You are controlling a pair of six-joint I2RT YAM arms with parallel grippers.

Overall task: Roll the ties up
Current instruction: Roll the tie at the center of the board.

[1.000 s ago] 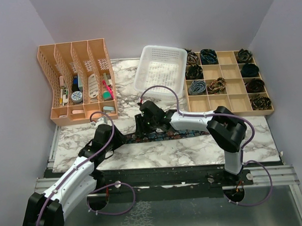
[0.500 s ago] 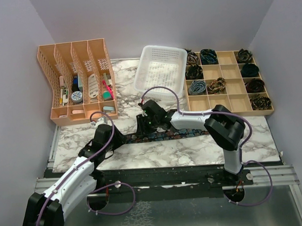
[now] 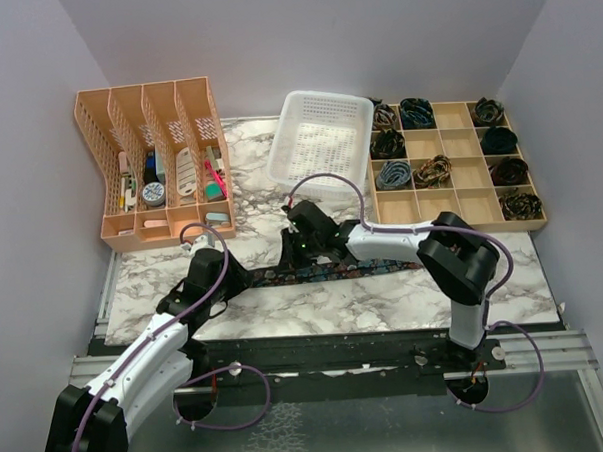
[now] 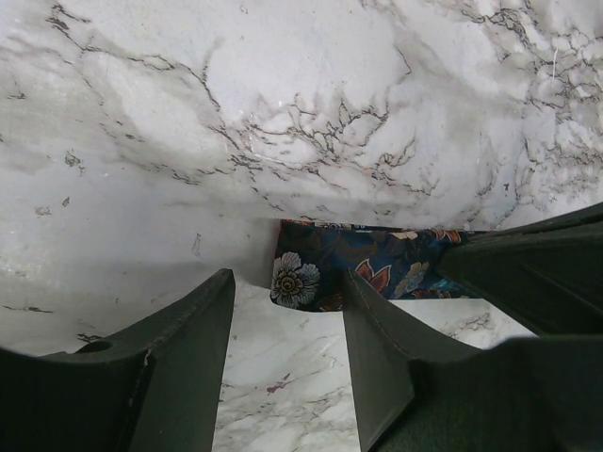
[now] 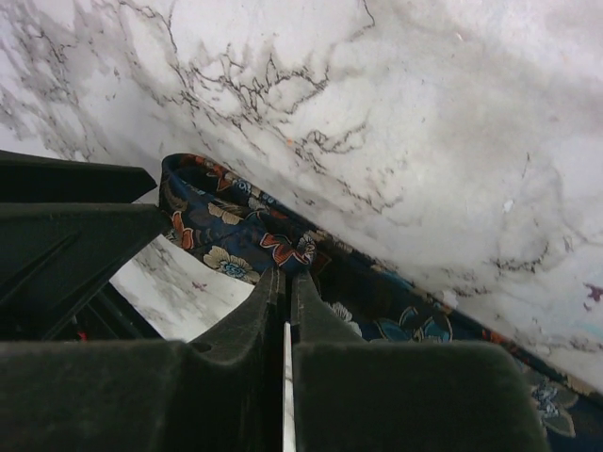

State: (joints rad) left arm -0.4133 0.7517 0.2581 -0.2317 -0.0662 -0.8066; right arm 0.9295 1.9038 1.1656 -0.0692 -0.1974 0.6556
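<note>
**Right end effector pinches the tie near its left end**

At the near edge, the two arms reach forward onto the marble tabletop [image 3: 385, 302]. The left end effector [image 4: 287, 282] is released. Its fingers [image 4: 188, 330] stand apart, low over the tabletop, with the end of the tie [image 4: 330, 264] folded over in a loop just beyond the gap.

The tie [image 3: 344, 271], dark with small flowers, runs in a straight strip across the middle of the tabletop. It stretches from the left end effector [image 3: 234, 279] towards the right.

The right end effector [image 5: 285, 273] is clenched on the tie [image 5: 236, 226]. Its fingers are pressed together over the fabric's near edge, close to the curled-up end.

Farther back stand an orange file rack [image 3: 154, 172] on the left, a white basket [image 3: 323, 140] in the middle and a wooden divided tray [image 3: 460, 191] on the right. Several compartments of the tray hold rolled ties [image 3: 415, 111].
</note>
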